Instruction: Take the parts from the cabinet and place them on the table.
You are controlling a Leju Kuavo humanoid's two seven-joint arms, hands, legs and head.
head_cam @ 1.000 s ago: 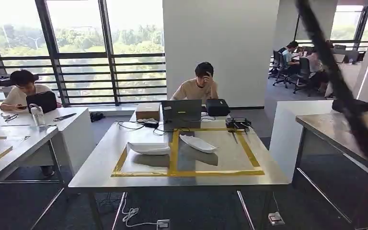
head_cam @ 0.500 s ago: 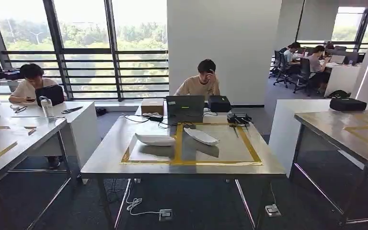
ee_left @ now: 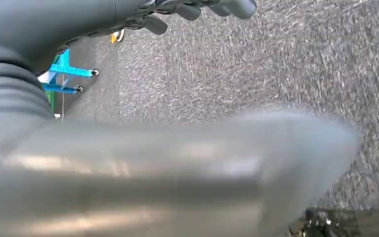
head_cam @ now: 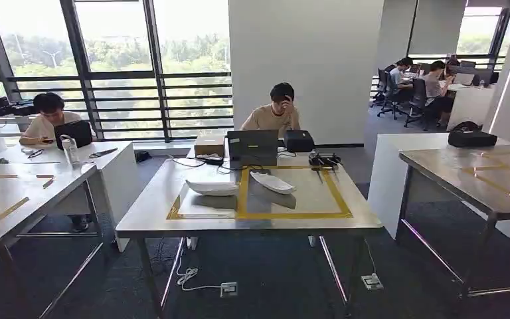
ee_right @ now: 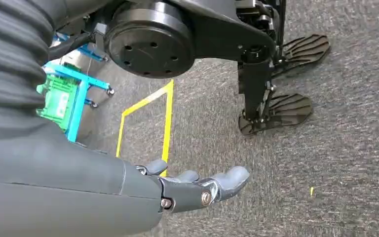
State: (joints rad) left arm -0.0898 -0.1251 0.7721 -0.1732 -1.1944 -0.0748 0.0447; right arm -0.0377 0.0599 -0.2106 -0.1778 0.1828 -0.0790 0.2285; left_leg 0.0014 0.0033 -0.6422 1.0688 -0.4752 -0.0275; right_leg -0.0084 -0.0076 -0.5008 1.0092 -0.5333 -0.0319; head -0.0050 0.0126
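Two white boat-shaped parts lie on the steel table (head_cam: 147, 219) ahead, each inside a yellow-taped square: one part (head_cam: 212, 188) on the left, the other part (head_cam: 272, 181) on the right. My left hand (ee_left: 197, 10) hangs over grey carpet with its fingers stretched out and nothing in them; a pale blurred shape, likely its thumb, sits close to the lens. My right hand (ee_right: 197, 188) also hangs above the carpet, fingers straight and apart, holding nothing.
A laptop (head_cam: 252, 147), boxes and cables crowd the table's far edge, where a person (head_cam: 273, 114) sits. Other tables stand left (head_cam: 13, 193) and right (head_cam: 478, 176). Power strips (head_cam: 228, 289) lie on the floor. A blue-green cart (ee_right: 64, 98) and yellow floor tape (ee_right: 166, 123) are near my feet.
The whole head view has shifted: the table looks smaller and farther, so the camera has moved back. The dark bar at the right edge is gone. The parts have not moved.
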